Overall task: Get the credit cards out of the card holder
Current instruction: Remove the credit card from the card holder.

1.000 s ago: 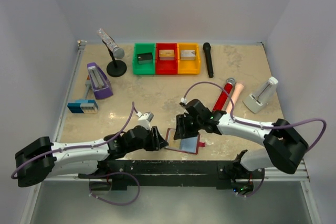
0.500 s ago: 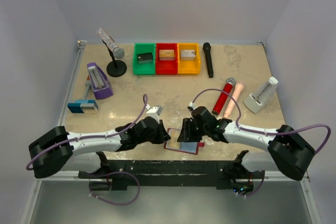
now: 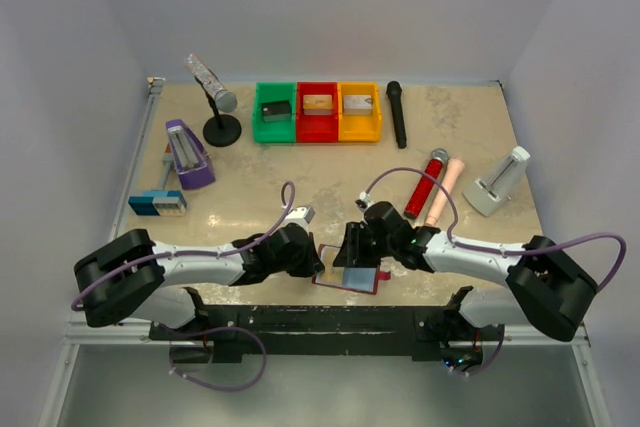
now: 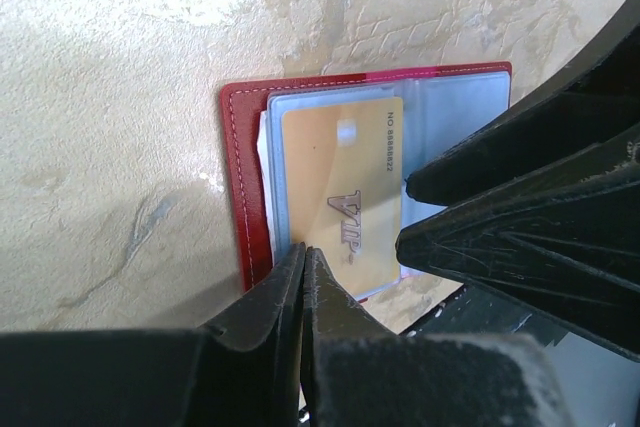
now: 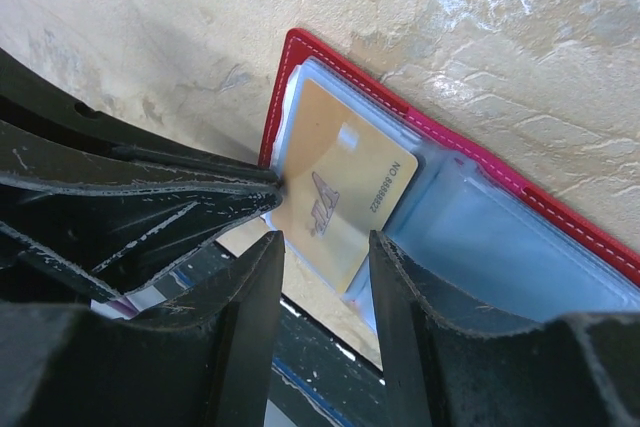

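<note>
The card holder (image 3: pixel 330 281) lies open near the table's front edge, red outside with light blue clear pockets (image 5: pixel 500 247). A gold-tan credit card (image 4: pixel 345 192) sticks partly out of its left pocket; it also shows in the right wrist view (image 5: pixel 335 197). The black and silver-grey cards are hidden. My left gripper (image 4: pixel 303 250) is shut, its tips resting on the card holder's left pocket edge beside the gold card. My right gripper (image 5: pixel 325 239) is open, its fingers (image 5: pixel 395 287) on either side of the gold card's near end, just above it. In the top view the left gripper (image 3: pixel 312 265) and the right gripper (image 3: pixel 352 259) meet over the card holder.
Green (image 3: pixel 275 112), red (image 3: pixel 318 110) and yellow (image 3: pixel 360 110) bins with blocks stand at the back. A black microphone (image 3: pixel 397 113), a red microphone (image 3: pixel 425 182), a pink one (image 3: pixel 446 187), a grey stand (image 3: pixel 497 183), a purple stapler (image 3: pixel 187 153) and a microphone stand (image 3: pixel 220 127) lie around.
My left arm has reached right, bringing its shut gripper onto the card holder's left edge. My right gripper has dropped lower over the card holder.
</note>
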Motion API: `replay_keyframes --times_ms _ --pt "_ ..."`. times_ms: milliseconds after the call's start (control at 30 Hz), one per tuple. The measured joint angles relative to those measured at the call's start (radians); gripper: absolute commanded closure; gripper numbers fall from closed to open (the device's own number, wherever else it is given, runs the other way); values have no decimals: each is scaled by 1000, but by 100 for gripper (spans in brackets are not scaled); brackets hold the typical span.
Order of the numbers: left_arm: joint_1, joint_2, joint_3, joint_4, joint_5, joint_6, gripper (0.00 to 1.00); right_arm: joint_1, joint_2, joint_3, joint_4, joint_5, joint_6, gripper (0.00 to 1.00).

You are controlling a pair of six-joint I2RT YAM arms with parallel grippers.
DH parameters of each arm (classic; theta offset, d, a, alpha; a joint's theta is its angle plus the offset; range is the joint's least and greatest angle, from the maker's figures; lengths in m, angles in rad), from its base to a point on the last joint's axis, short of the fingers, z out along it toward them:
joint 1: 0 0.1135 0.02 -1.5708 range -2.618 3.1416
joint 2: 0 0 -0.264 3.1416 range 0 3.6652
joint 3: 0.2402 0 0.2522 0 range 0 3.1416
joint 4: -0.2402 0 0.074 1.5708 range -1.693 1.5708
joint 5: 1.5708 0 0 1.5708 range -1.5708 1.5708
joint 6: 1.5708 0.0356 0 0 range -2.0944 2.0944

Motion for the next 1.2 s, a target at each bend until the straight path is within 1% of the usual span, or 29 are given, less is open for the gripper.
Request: replay_keyframes --times_ms 767,967,1200 --pt "0 10 -10 32 -1 -8 100 0 15 -38 60 0 27 55" --pt "0 10 -14 39 -1 -9 100 0 13 -43 69 0 37 51" --pt "0 10 -23 56 -2 -25 100 0 -17 -58 60 1 41 51"
